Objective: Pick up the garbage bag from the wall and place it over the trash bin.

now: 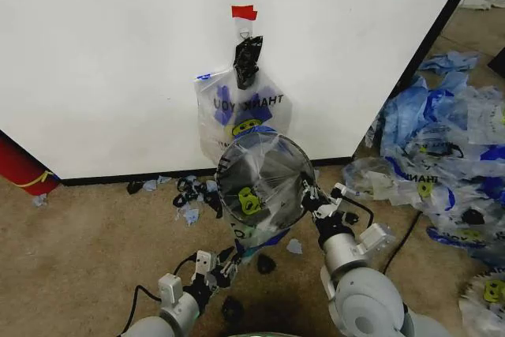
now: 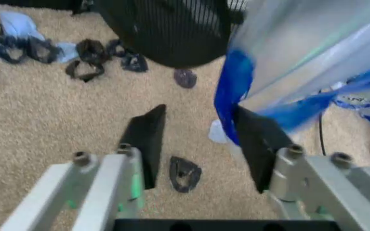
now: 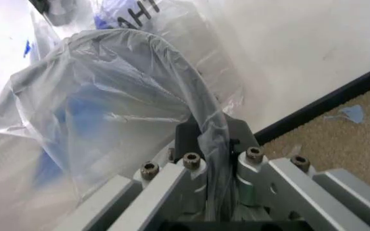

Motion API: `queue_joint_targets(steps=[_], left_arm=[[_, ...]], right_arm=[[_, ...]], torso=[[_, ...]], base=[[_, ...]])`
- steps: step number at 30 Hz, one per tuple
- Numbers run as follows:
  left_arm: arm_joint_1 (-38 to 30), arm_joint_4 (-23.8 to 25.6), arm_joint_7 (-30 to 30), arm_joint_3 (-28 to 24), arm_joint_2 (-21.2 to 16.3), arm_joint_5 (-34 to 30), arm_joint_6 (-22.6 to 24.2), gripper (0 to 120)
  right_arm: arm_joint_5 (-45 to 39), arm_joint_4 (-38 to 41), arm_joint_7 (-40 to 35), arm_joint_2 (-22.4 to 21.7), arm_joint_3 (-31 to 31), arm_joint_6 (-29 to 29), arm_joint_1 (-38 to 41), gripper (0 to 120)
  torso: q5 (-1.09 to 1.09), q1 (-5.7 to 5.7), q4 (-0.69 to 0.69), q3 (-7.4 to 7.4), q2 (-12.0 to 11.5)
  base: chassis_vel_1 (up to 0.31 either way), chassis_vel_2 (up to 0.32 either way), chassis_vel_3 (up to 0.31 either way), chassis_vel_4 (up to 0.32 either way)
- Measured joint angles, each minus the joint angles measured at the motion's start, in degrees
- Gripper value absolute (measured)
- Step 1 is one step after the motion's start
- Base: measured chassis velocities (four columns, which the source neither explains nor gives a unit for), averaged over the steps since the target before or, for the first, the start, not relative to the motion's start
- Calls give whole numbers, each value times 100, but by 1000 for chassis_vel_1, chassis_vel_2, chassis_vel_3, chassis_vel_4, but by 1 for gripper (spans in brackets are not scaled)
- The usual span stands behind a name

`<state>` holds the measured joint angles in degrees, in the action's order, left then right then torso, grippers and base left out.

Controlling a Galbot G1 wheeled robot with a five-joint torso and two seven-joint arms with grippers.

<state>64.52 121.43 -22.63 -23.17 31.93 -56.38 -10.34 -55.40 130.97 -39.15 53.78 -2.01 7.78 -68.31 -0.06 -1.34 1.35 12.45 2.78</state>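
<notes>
Grippers first: your right gripper (image 1: pixel 309 192) is clenched on the bag-covered rim of the trash bin (image 1: pixel 264 175), holding it tilted with its mouth toward you; a garbage bag (image 1: pixel 254 195) is already stretched over it. Your left gripper (image 2: pixel 201 144) is partly open, one finger (image 2: pixel 256 139) touching the bag's blue handle (image 2: pixel 230 96) without grasping it. That loose handle hangs below the bin, nearest your left arm. Another bag (image 1: pixel 241 112) hangs on the wall (image 1: pixel 102 61) behind
</notes>
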Motion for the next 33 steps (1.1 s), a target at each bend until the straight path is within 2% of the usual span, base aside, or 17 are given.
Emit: queue_joint_targets(steps=[2, 4, 5, 7, 9, 11, 15, 18, 21, 24, 30, 33], left_arm=[[50, 107, -11, 65, -107, -4, 12, 56], [74, 170, -21, 97, -158, -10, 20, 58], [97, 239, -30, 132, -212, -17, 25, 65], [145, 365, -59, 213, -341, -39, 51, 69], [206, 482, -95, 313, -482, -59, 85, 81], [236, 516, -137, 373, -554, -64, 105, 84], [364, 639, -510, 837, -775, -82, 310, 98], [447, 870, -857, 1374, -880, -297, 514, 97], [471, 984, -987, 1576, -907, -333, 627, 97], [493, 1257, -1443, 2033, -947, -458, 1009, 90], [319, 1592, -1554, 2304, -920, -605, 1069, 88], [120, 1910, -1466, 2387, -873, -914, 1038, 77]], right_arm=[[7, -56, 15, -12, 9, 10, 12, 0], [11, -85, 20, -18, 9, 16, 20, 0], [15, -122, 28, -28, 11, 23, 31, 0], [29, -195, 51, -51, 15, 40, 38, 0], [62, -254, 84, -80, 16, 64, 32, 0], [82, -279, 104, -97, 20, 80, 21, 0], [173, -346, 191, -150, 71, 129, -77, 0], [255, -409, 242, -179, 100, 169, -167, 0], [290, -439, 260, -184, 100, 183, -174, 0], [400, -525, 310, -194, 84, 229, -172, 0], [733, -657, 451, -244, 74, 323, -197, 0], [887, -694, 485, -246, 41, 338, -178, 0]], torso=[[1, 0, 0, 0, 0], [1, 0, 0, 0, 0], [0, 0, 0, 0, 0], [0, 0, 0, 0, 0], [1, 0, 0, 0, 0], [0, 0, 0, 0, 0], [0, 0, -1, 0, 0], [0, 0, 1, 0, 0], [1, 0, 1, 0, 0], [1, 0, 0, 0, 0], [0, 0, 0, 0, 0], [1, 0, 0, 0, 0]], base=[[0, 0, 0, 0], [0, 0, 0, 0], [0, 0, 0, 0], [0, 0, 0, 0], [0, 0, 0, 0], [0, 0, 0, 0], [0, 0, 0, 0], [0, 0, 0, 0], [0, 0, 0, 0], [0, 0, 0, 0], [0, 0, 0, 0], [0, 0, 0, 0]])
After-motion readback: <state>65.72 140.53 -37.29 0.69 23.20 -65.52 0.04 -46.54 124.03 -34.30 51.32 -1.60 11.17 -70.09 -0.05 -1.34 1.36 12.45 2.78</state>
